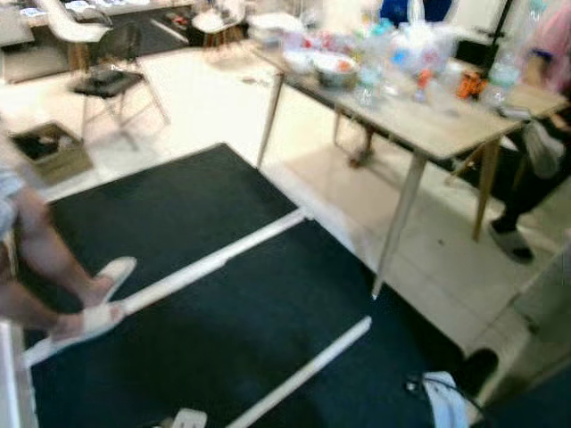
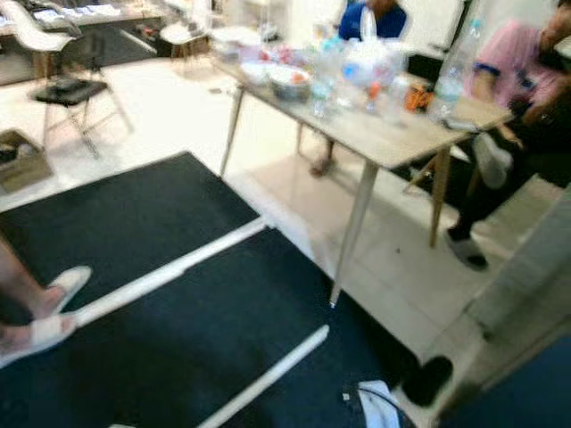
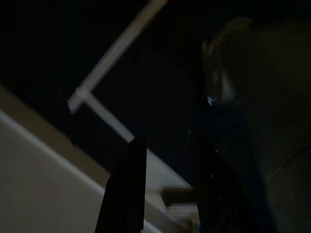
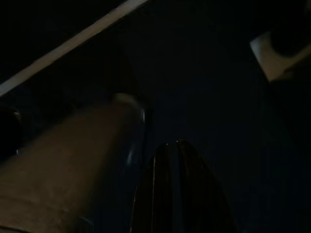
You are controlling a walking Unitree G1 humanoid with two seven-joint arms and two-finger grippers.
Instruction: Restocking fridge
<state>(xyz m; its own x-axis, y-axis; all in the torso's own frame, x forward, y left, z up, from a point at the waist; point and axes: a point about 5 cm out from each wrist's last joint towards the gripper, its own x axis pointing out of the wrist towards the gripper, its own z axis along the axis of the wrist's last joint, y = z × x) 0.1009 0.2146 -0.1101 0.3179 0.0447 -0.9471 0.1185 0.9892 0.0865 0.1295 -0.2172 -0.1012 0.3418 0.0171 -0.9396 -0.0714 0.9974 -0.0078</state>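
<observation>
Walking step, you are judging: robot crossing dark blue floor mat with white tape strips (image 1: 223,312), nothing carried. Left gripper (image 3: 167,184) hanging idle, fingers parted, empty; right gripper (image 4: 177,189) hanging, fingers together, empty. Restock goods probably on cluttered light wooden table (image 2: 393,138) beyond mat; fridge unseen. Next: approaching table, choosing item.

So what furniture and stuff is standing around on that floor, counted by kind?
Wooden table: 1
Dark folding chair: 1
White chairs: 2
Cardboard box: 1
Dark floor mats: 2
Total: 7
</observation>
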